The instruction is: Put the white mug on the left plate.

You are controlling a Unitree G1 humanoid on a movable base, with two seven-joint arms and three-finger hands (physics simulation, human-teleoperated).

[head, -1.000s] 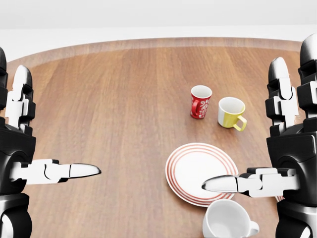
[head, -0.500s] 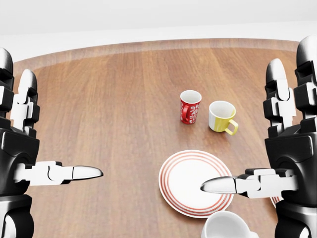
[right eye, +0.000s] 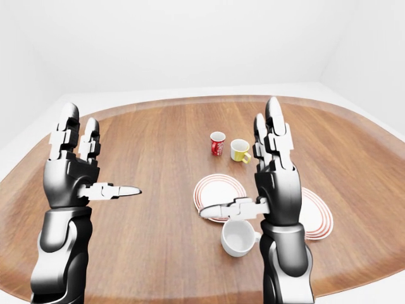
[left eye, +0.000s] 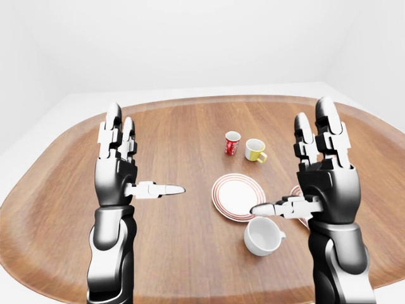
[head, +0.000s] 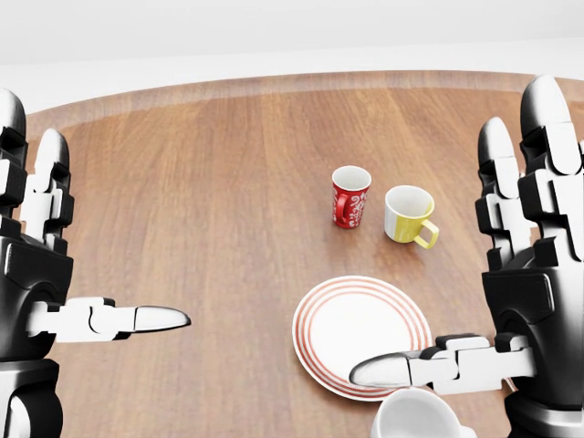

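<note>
The white mug (left eye: 262, 235) stands upright on the wooden table (left eye: 183, 133), just below the left red-ringed plate (left eye: 237, 197) in the left-eye view, handle to the right. My right hand (left eye: 288, 159) is open above the mug, fingers pointing up. Its thumb (head: 383, 369) reaches left over the plate's lower edge. My left hand (left eye: 144, 154) is also open and holds nothing, well to the left of the plate with its thumb pointing right. A second ringed plate (right eye: 318, 213) lies at the right, partly hidden by my right arm.
A red patterned mug (head: 350, 196) and a yellow mug (head: 406, 214) stand side by side above the left plate. The oval table's rim curves round the top of the views, with white floor and walls beyond.
The camera shifted early on, sliding mugs and plate left and down in the picture. Since then my right hand has moved left and lower, its thumb now over the plate's lower edge.
</note>
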